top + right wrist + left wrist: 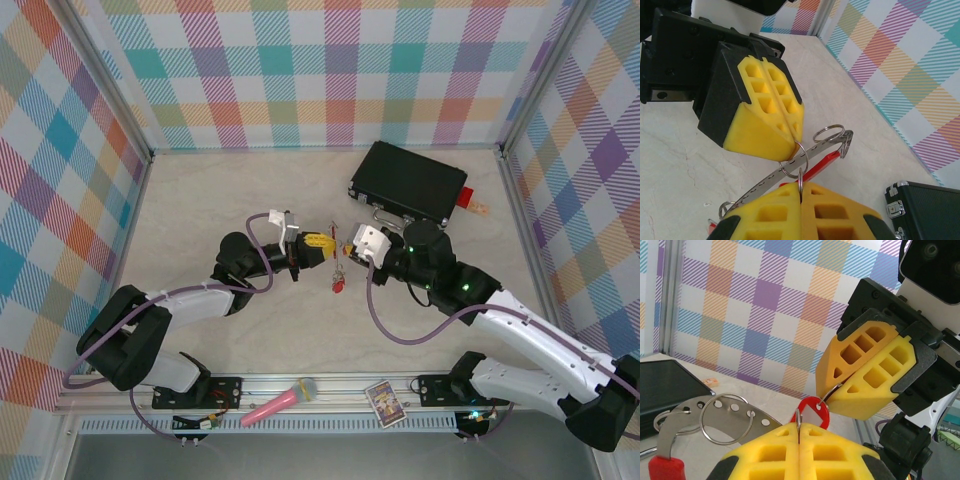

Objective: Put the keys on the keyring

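Both grippers meet above the table's middle, tip to tip. My left gripper is shut on a thin metal ring seen edge-on between its yellow pads. My right gripper is shut on the small metal loop threaded through a red key. The two rings are apart. The keyring, a curved perforated metal band with a red end and further rings on it, hangs between and below the grippers.
A black case lies just behind the right gripper, with a small red block at its right end. A pink microphone and a card rest on the front rail. Checkered walls enclose the table.
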Controlling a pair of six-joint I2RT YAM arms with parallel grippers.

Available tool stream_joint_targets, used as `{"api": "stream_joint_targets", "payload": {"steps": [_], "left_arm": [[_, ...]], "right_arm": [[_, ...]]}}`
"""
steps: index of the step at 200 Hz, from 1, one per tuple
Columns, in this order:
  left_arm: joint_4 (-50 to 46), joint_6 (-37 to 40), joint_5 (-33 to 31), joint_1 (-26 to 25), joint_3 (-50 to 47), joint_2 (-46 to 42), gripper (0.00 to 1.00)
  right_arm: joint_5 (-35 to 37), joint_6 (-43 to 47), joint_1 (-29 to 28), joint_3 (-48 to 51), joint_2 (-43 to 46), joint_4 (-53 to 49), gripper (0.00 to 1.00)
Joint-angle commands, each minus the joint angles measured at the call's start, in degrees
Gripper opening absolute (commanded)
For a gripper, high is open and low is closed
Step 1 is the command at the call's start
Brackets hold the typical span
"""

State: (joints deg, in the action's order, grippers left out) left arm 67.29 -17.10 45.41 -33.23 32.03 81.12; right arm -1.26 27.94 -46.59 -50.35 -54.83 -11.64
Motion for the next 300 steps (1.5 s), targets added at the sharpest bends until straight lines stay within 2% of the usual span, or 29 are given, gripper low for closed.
{"api": "stream_joint_targets", "payload": {"steps": [1, 300], "left_arm": [[1.5, 0.8, 0.4, -0.2, -0.4, -1.9, 0.00], [1.0, 0.4, 2.4, -0.8, 0.2, -1.6, 0.00]], "right_arm": [[0.4, -0.2, -0.4, 0.1, -0.1, 0.6, 0.00], [-1.1, 0.8, -0.9, -0.7, -2.4, 0.5, 0.00]]}}
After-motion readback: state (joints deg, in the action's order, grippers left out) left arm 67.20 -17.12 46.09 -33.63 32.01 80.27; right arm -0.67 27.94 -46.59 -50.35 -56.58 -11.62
